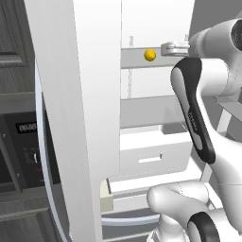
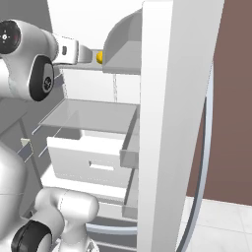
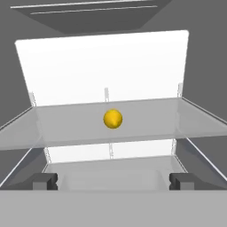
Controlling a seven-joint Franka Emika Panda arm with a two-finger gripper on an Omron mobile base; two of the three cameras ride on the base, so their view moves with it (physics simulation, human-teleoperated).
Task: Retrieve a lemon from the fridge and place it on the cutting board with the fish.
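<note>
Starting at the left of the left base view, the fridge door (image 1: 80,118) is standing swung open as a tall pale slab, hiding part of the dark built-in oven panel (image 1: 26,146) at the left edge. Just right of it, in the upper middle of that frame, the lemon (image 1: 150,55) is sitting on a glass shelf (image 1: 142,59) inside the fridge (image 1: 156,28). Below it, a white drawer (image 1: 151,156) is filling the lower centre. Further right, the robot's arm is rising from the lower right and reaching in at shelf height, its claw (image 1: 171,48) pointing at the fruit from the upper right and stopping just short of it.

In the hand view, the two finger tips (image 3: 44,181) are sitting far apart at the bottom corners, so the claw is spread wide and gripping nothing. The lemon is lying dead centre between them, further back on the shelf and not yet within reach of the pads.

To my eye the robot is working on the reach: the door is open and the fruit is lined up but not taken. Next it needs to push straight forward until the fingers flank the lemon, then close gently, since a round fruit on smooth glass could roll away at a nudge. The board and fish come afterwards.
</note>
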